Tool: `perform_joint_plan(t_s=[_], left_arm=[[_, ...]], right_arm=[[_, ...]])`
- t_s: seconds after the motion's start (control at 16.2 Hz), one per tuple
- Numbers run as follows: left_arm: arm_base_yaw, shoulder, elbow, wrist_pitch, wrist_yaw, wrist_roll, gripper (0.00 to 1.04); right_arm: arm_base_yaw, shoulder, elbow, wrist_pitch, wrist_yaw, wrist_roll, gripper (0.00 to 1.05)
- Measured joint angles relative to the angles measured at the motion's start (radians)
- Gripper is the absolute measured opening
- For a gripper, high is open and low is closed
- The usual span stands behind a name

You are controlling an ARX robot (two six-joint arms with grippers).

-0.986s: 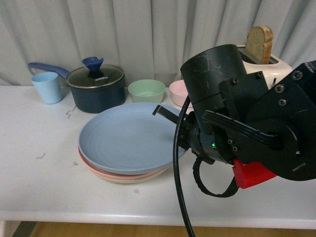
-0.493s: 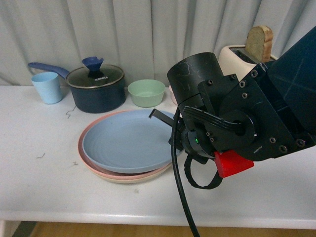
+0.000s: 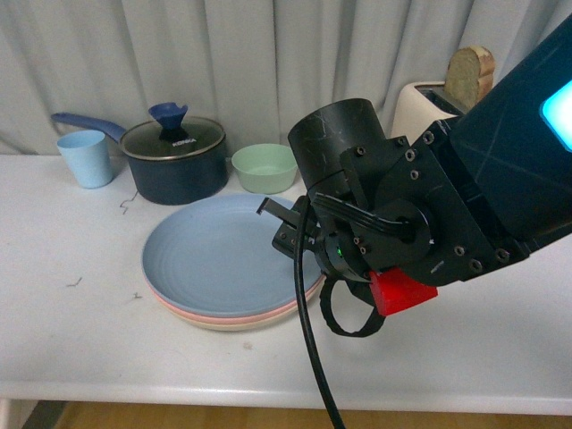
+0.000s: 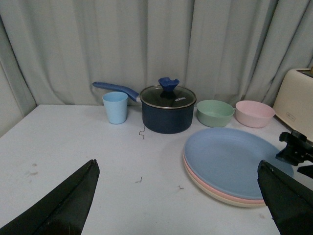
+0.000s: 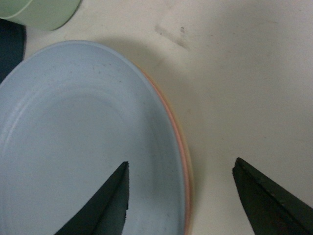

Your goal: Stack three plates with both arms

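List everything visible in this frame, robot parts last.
plates: three, blue on pink on beige, stacked on the table in front of the bowls.
saucepan: one, dark blue with glass lid and blue knob, at the back.
cup: one, light blue, left of the saucepan.
green bowl: one, right of the saucepan.
pink bowl: one, right of the green bowl.
toaster: one, cream, back right, a bread slice standing in it.
table: one, white.
curtain: grey, behind the table.
right gripper: black, open, straddling the stack's rim.
left gripper: black, open, away from the plates.
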Motion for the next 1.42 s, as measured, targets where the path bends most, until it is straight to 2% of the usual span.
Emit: perform_joint_plan(t_s=[0.12,0.18,0.31,0.49,0.55,0.62,0.68,0.74,0.92,1.05,1.42], left_arm=[[0.0,0.0,0.0,0.0,0.0,0.0,0.98],[0.0,0.0,0.0,0.0,0.0,0.0,0.98],[0.0,0.0,0.0,0.0,0.0,0.0,0.98],[0.0,0.0,0.0,0.0,0.0,0.0,0.98],[0.0,0.0,0.0,0.0,0.0,0.0,0.98],[0.0,0.0,0.0,0.0,0.003,0.0,0.98],[0.0,0.0,0.0,-0.002,-0.001,0.0,0.98],[0.001,0.0,0.0,-0.001,-0.001,0.0,0.98],[0.001,0.0,0.0,0.0,0.001,0.0,0.98],[0.001,0.0,0.0,-0.001,0.0,0.0,0.98],[0.001,0.0,0.0,0.0,0.0,0.0,0.98]], right_arm=[[0.002,-0.047,-0.07,0.051,-0.02,0.0,0.81],[0.004,-0.105,-0.132,0.106,-0.038,-0.001,0.96],[-0.012,-0.271,-0.301,0.187,-0.109,-0.003,0.98],[-0.097,-0.401,-0.427,0.211,-0.153,-0.005,0.98],[-0.13,-0.41,-0.528,0.536,-0.044,-0.139,0.89],[-0.169,-0.444,-0.623,0.705,0.01,-0.289,0.8],[-0.249,-0.541,-0.777,0.872,-0.011,-0.488,0.67],[-0.36,-0.681,-0.886,0.99,-0.078,-0.683,0.53],[-0.508,-0.861,-1.041,0.947,-0.235,-0.846,0.25],[-0.525,-0.993,-1.141,0.868,-0.254,-0.876,0.04],[-0.524,-1.397,-1.24,0.61,-0.261,-0.895,0.02]])
